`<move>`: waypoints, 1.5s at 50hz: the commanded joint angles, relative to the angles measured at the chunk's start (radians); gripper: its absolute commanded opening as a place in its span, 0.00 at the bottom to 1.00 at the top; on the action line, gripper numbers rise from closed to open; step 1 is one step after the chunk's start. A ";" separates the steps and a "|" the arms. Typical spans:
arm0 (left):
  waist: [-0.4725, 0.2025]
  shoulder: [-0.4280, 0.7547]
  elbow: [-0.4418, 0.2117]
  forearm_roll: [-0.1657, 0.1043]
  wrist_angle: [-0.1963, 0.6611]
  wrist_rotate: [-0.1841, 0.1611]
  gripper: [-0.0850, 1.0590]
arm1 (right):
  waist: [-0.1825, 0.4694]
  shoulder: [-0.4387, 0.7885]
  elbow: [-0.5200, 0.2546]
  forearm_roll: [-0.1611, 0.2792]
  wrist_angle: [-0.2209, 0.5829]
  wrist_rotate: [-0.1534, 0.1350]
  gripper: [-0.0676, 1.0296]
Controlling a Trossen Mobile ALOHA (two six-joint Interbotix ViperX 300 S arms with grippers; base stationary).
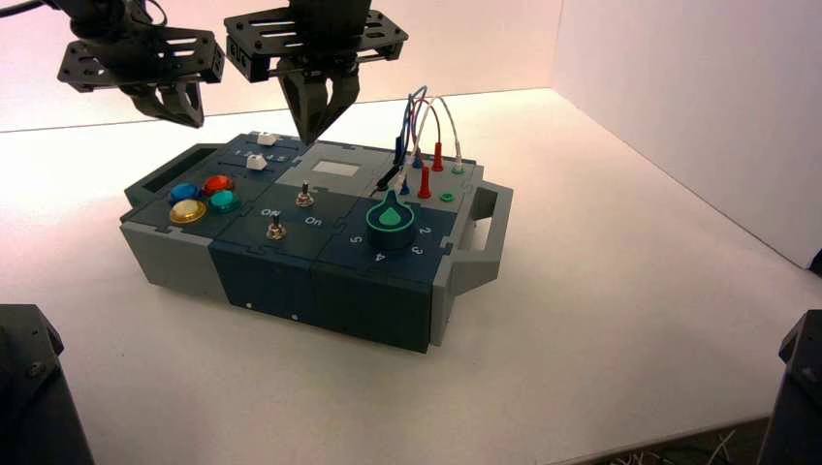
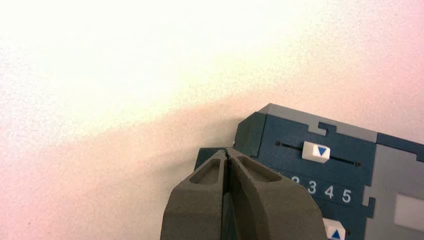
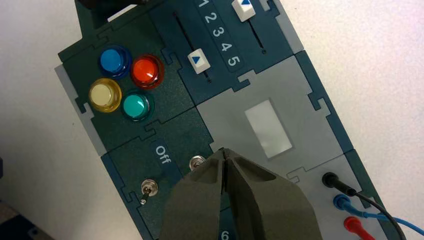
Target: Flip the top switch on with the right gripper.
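Observation:
The top switch is a small silver toggle on the box's dark middle panel. In the right wrist view the top switch shows just beside one finger, half covered by it, and its lever position cannot be read. My right gripper hangs above the box's rear, behind the switch and apart from it, with its fingers pressed together on nothing. A second toggle with a darker lever sits past the "Off" lettering. My left gripper hovers off the box's back left corner, shut and empty.
Blue, red, yellow and teal buttons cluster at the box's left end. Two white slider knobs sit behind them. A grey panel with a pale window, a green knob and plugged wires take up the right side.

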 commanded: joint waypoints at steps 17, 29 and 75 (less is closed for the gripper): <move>0.005 -0.249 0.054 0.000 0.008 0.000 0.05 | -0.006 -0.094 -0.011 -0.014 -0.153 0.017 0.04; 0.003 -0.331 0.061 -0.002 0.008 -0.002 0.05 | -0.038 -0.092 0.003 0.002 -0.206 0.028 0.04; -0.048 -0.393 0.092 -0.002 -0.041 -0.002 0.05 | -0.058 -0.081 -0.110 0.003 -0.261 0.028 0.04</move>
